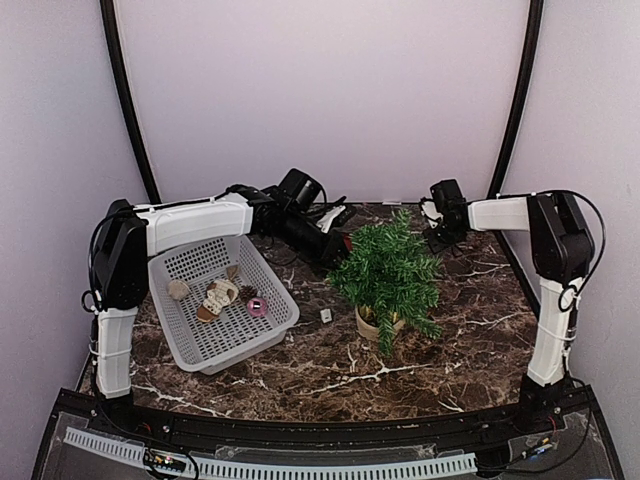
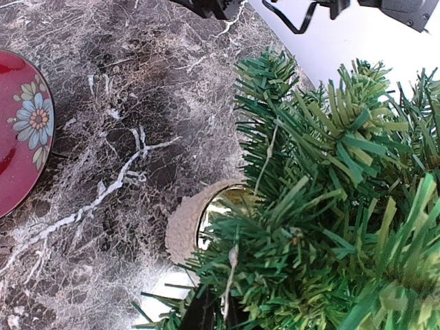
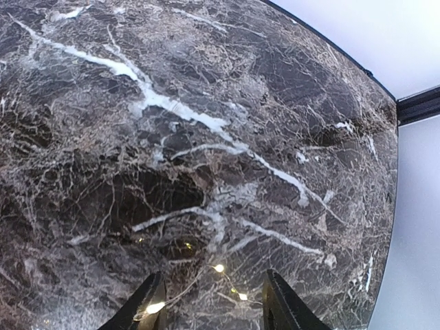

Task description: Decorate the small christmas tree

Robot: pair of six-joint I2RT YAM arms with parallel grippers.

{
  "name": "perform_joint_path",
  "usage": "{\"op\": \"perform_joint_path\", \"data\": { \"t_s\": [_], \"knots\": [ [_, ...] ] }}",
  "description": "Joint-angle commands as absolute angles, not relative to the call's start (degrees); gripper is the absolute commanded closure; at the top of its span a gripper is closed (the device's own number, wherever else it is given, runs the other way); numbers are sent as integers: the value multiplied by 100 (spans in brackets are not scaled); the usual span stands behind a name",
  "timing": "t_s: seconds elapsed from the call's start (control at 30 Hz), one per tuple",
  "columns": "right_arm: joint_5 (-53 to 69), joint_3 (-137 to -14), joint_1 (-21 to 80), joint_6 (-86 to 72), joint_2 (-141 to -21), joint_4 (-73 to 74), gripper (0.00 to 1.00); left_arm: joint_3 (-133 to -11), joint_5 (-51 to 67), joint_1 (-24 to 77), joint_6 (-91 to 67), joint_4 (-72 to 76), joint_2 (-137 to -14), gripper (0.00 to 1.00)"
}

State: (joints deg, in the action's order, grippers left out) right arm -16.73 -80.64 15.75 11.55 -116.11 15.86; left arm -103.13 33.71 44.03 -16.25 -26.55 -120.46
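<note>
**A:** So, from above, where is the small christmas tree (image 1: pixel 390 265)?

**B:** It stands upright in its beige pot (image 1: pixel 368 325) on the marble table (image 1: pixel 330 370), right of centre, between the two arms. To its left lies a white basket (image 1: pixel 275 285) holding a pine cone (image 1: pixel 247 292), a pink ring (image 1: pixel 257 306) and some pale ornaments. A small white piece (image 1: pixel 326 315) lies on the table between basket and pot.

**A:** And the grippers in that view?

**B:** The left gripper (image 1: pixel 335 250) is at the tree's far-left branches, touching or just beside them. The right gripper (image 1: pixel 440 225) hangs over the far right of the table, apart from the tree. Their fingers are too small to read there.

**A:** The left wrist view?

**B:** Green branches fill its right half, with the pot's rim showing beneath them. A red plate (image 2: pixel 17 137) with a flower pattern lies at the left edge. The gripper's dark fingers (image 2: pixel 203 313) sit pressed nearly together at the bottom. A pale thread (image 2: pixel 231 271) runs up beside them; I cannot tell whether it is pinched.

**A:** And the right wrist view?

**B:** Only marble is below. The two fingers (image 3: pixel 148 306) stand clearly apart, clamping nothing. A thin wire (image 3: pixel 220 268) with tiny glowing lights lies on the table between them.
</note>
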Motion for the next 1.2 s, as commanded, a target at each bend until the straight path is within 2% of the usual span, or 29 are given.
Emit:
{"op": "perform_joint_path", "data": {
  "t_s": [0.0, 0.2, 0.3, 0.43, 0.5, 0.6, 0.67, 0.73, 0.9, 1.0, 1.17],
  "knots": [
    [-1730, -8282, 1606, 1288, -11858, 1287, 52, -10346, 3474, 4391, -1538, -2616, -12082, 90],
    [-1766, -8502, 1608, 1395, -12099, 1220, 53, -10304, 3477, 4370, -1538, -2619, -12084, 90],
    [-1773, -8572, 1591, 1423, -12164, 1197, 60, -10286, 3472, 4371, -1536, -2619, -12081, 90],
    [-1703, -8602, 1533, 1425, -12244, 1138, 78, -10275, 3458, 4368, -1532, -2621, -12085, 90],
    [-1749, -8621, 1502, 1404, -12304, 1128, 83, -10267, 3466, 4366, -1530, -2621, -12085, 90],
    [-1784, -8626, 1466, 1392, -12372, 1033, 83, -10266, 3461, 4366, -1522, -2640, -12085, 90],
    [-1772, -8675, 1451, 1365, -12427, 1020, 74, -10266, 3460, 4365, -1521, -2638, -12085, 90],
    [-1783, -8719, 1441, 1377, -12491, 980, 72, -10259, 3469, 4356, -1521, -2638, -12085, 90],
    [-1858, -8806, 1424, 1406, -12670, 936, 82, -10255, 3465, 4353, -1525, -2642, -12085, 90],
    [-1805, -8800, 1430, 1352, -12605, 969, 98, -10243, 3455, 4345, -1527, -2636, -12085, 90],
    [-2090, -8553, 1552, 957, -11994, 1280, 100, -10179, 3453, 4346, -1552, -2608, -12085, 89]
  ]
}}
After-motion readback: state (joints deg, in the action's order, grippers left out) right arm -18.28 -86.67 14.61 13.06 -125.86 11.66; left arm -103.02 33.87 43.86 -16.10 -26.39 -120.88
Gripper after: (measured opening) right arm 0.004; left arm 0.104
